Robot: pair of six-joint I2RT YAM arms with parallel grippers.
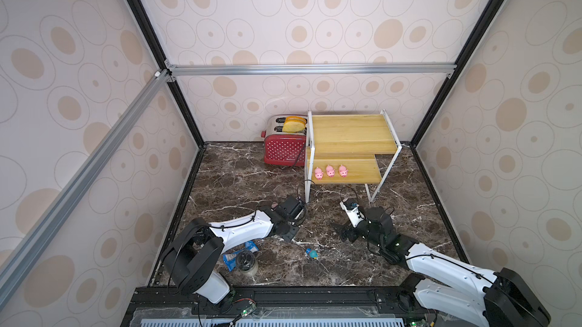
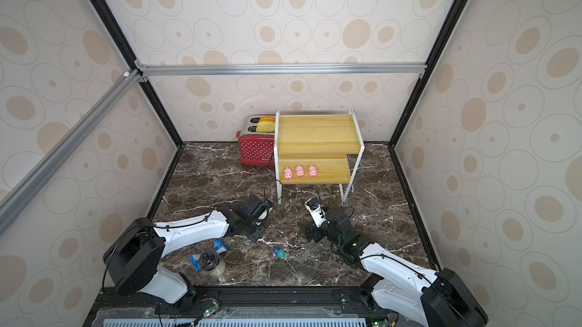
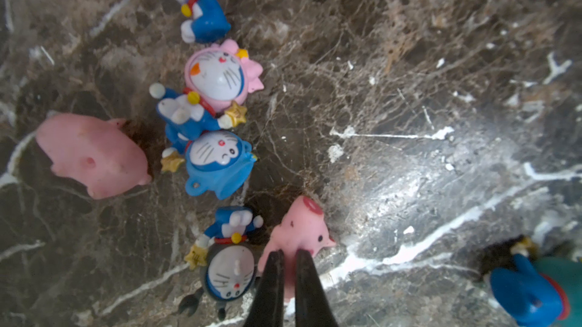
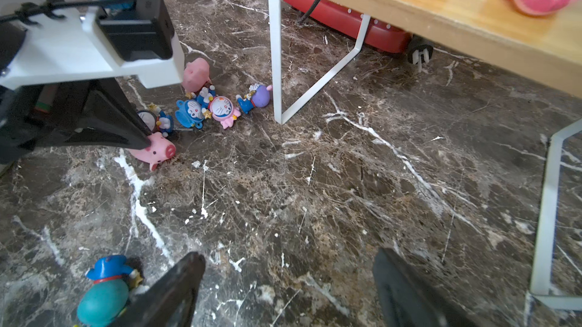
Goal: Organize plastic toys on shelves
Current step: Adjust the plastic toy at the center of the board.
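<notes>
Evidently the left gripper point(image 3: 288, 254) is down at the floor to take the next small glossy pink plastic pig point(image 3: 299, 231). Its black fingers point(image 3: 271, 281) are pressed nearly together over the pig's rear with pink showing in the slit.

That pig lies on the dark marble floor point(image 4: 315, 199), near and left of the two-tier rack of yellow boards on a white frame point(image 1: 352, 130). The rack's lower board point(image 1: 362, 172) already carries three pink pigs point(image 1: 330, 171) in a row at its left end, probably to leave room rightward for the rest.

The right gripper point(image 4: 288, 256) hangs spread wide over bare floor and holds nothing. It is just beside a teal-hatted blue figurine point(image 4: 104, 297) that lies alone.

Four big-headed blue cartoon figurines point(image 3: 217, 82) and another pink pig point(image 3: 91, 155) lie clustered by that one. In both top views the left arm's wrist hides this cluster almost wholly. The purple-hatted figurine point(image 4: 258, 97) is cut off in the left wrist view, and I cannot tell whether, or how firmly, the pig by the left gripper is gripped.
</notes>
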